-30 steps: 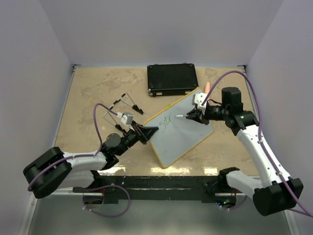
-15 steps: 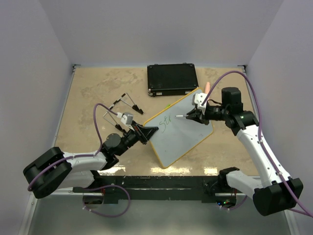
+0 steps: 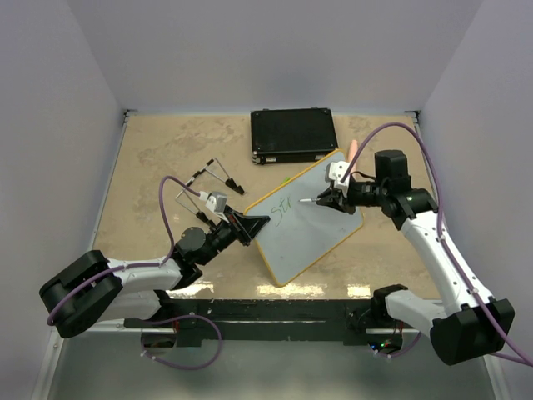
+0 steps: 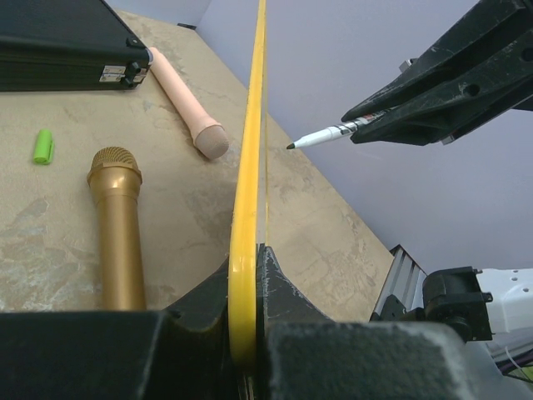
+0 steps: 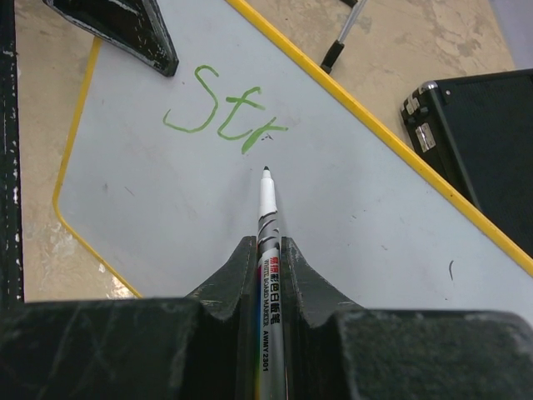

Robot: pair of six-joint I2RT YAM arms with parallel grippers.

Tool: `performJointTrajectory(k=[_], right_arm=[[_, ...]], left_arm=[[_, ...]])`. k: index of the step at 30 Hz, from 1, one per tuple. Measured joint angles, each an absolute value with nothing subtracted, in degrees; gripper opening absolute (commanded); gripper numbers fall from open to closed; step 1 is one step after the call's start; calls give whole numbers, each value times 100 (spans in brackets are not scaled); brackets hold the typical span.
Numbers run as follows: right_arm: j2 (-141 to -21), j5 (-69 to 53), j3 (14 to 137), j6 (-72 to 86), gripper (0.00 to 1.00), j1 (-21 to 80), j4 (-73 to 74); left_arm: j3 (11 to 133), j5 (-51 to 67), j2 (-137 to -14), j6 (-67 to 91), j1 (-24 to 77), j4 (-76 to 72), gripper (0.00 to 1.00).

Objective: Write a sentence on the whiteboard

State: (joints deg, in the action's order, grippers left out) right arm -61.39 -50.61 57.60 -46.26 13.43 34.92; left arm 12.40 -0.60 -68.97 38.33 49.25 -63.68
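- The left jaws are shut on the yellow-orange rim of the whiteboard (image 3: 310, 227), gripping its left edge; the left wrist view shows that rim (image 4: 248, 175) pinched between the two black fingers (image 4: 283, 292).
- The whiteboard sits at a slant in the middle of the worktop (image 3: 158, 154), just in front of the black case (image 3: 293, 135).
- The sentence (image 5: 221, 112) so far reads "Str" in green, near the board's left end and close to the left jaws.
- A gold microphone (image 4: 117, 221), a pink one (image 4: 187, 104) and a green cap (image 4: 43, 146) lie on the worktop beyond the board.
- The marker (image 5: 266, 218) points at the white face just below the "r"; in the left wrist view its tip stands just off the board.
- The right jaws are clamped on the marker's barrel, over the board's right half.
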Motion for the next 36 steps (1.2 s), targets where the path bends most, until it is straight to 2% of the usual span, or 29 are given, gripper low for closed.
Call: performJointTrajectory(k=[18,36], right_arm=[[-6637,-5028,5822,-4584,0,1527,3411],[-6635,-5043,5841,-4062,0,1533,2952]], left_arm=[[1240,-36,-6897,3833,4915,-6370,0],[1240,-30,-6914,3835,4910,-6386,0]])
